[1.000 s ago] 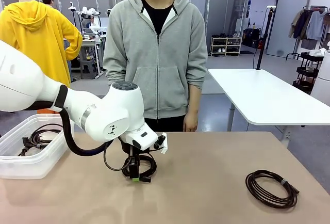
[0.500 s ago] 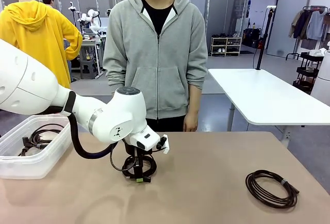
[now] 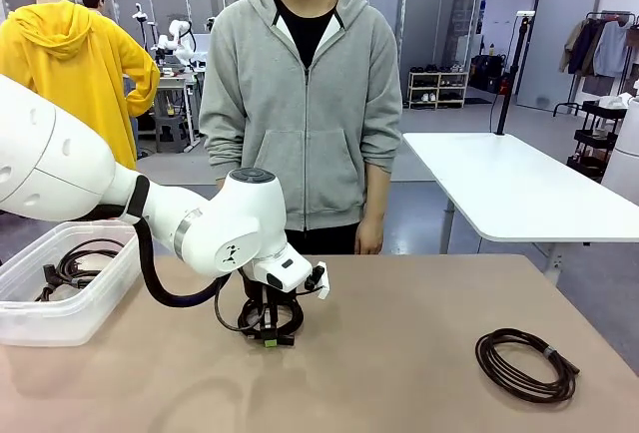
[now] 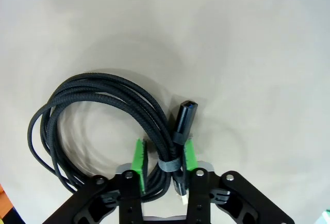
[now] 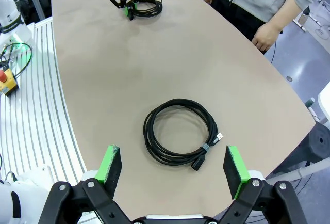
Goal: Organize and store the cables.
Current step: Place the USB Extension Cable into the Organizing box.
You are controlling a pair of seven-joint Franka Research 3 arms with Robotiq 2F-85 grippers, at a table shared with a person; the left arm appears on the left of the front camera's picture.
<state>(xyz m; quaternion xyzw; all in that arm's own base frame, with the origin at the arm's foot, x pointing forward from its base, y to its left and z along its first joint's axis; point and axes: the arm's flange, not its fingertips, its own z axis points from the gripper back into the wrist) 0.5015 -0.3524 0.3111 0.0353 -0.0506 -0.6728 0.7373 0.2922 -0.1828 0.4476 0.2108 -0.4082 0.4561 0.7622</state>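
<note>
Front view: I am looking into an open workroom with a grey floor (image 3: 419, 218), a white table (image 3: 519, 189) behind on the right and shelving (image 3: 436, 89) further back. A person in a grey hoodie (image 3: 310, 104) stands at the far edge of my table (image 3: 399, 383), whose top is plain matte tan. The left arm (image 3: 90, 179) reaches in to the table's middle. At the left edge sits a clear plastic bin (image 3: 60, 318) with dark binned cables (image 3: 75, 265) inside.

On the tan top, the braided coil (image 3: 293, 325) lies at the middle under the left gripper (image 3: 267, 338). The smooth coil (image 3: 544, 351) lies well apart, near the right front corner.

Left wrist view: the braided coil (image 4: 103, 83) is black with a woven sheath, in several loose loops lying flat. It is bound by a grey tie (image 4: 169, 165), and one black plug (image 4: 184, 118) juts out beside the tie. The gripper pinches the bundle at the tie, green pads (image 4: 138, 157) against either side.

Right wrist view: the smooth coil (image 5: 180, 102) is a tidy round ring of glossy black cord, tied near its plug ends. The right gripper (image 5: 171, 154) hangs above it, fingers spread wide, touching nothing.
</note>
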